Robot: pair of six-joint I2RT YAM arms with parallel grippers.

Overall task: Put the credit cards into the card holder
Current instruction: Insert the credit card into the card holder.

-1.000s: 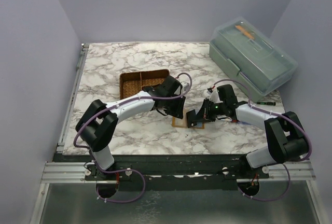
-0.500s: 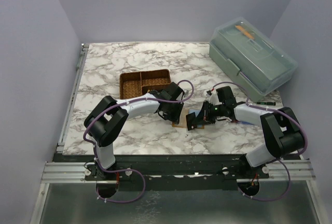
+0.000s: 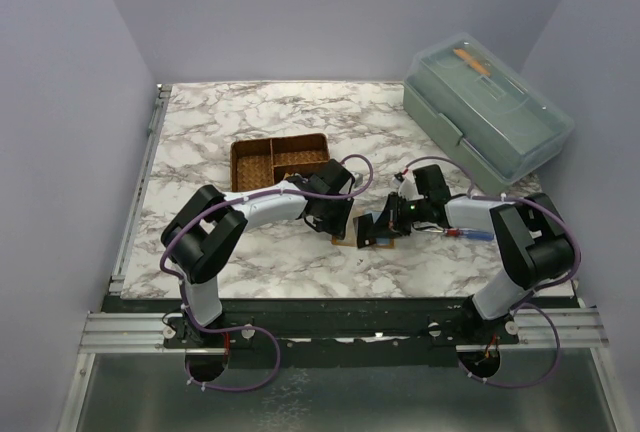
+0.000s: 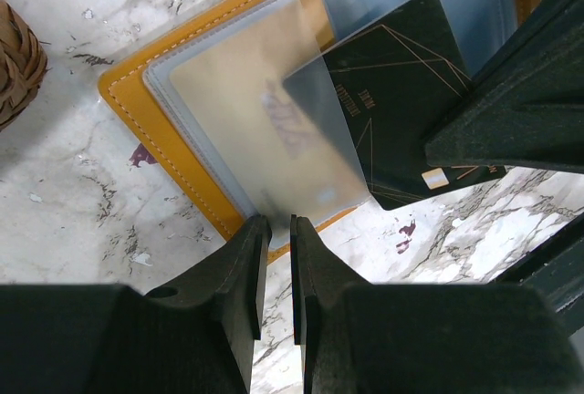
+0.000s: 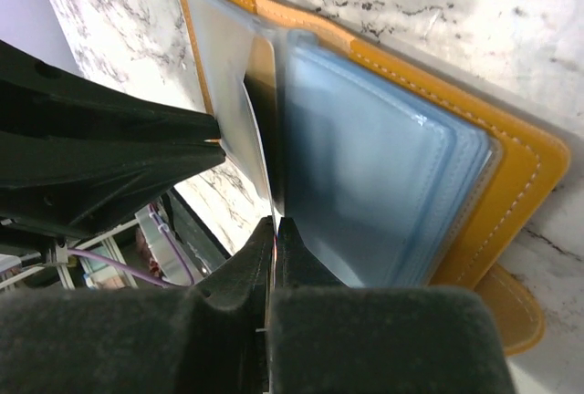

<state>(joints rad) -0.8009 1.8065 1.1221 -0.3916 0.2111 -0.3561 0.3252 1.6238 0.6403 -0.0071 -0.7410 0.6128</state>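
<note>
L arm: runs from its base up and across the table [image 3: 200,122] to centre, wrist pitched down, L gripper [image 4: 278,222] low over the card holder [image 4: 137,116]. R arm: folded tight, forearm pointing toward centre, R gripper [image 5: 276,222] coming in from the opposite side. Tools nearly tip to tip.

Card holder lies open and flat on the marble at table centre, on the near side of the woven basket [image 3: 262,157].

L wrist cam: jaws at a thin slit with the corner of a clear sleeve [image 4: 319,139] running into it. It looks pinched, flap lifted. Black card [image 4: 406,102] sits partly under that flap. Yellowish card [image 4: 228,88] is already in a pocket below. One R finger overlaps the black card's edge.

R wrist cam only: jaws closed on the black card, seen edge-on. A stack of bluish sleeves is fanned beside it.

Top cam: holder mostly hidden by both wrists. Lidded plastic box [image 3: 490,117] at far R corner.

Writing: gold lines and small gold text on the black card, not legible.
</note>
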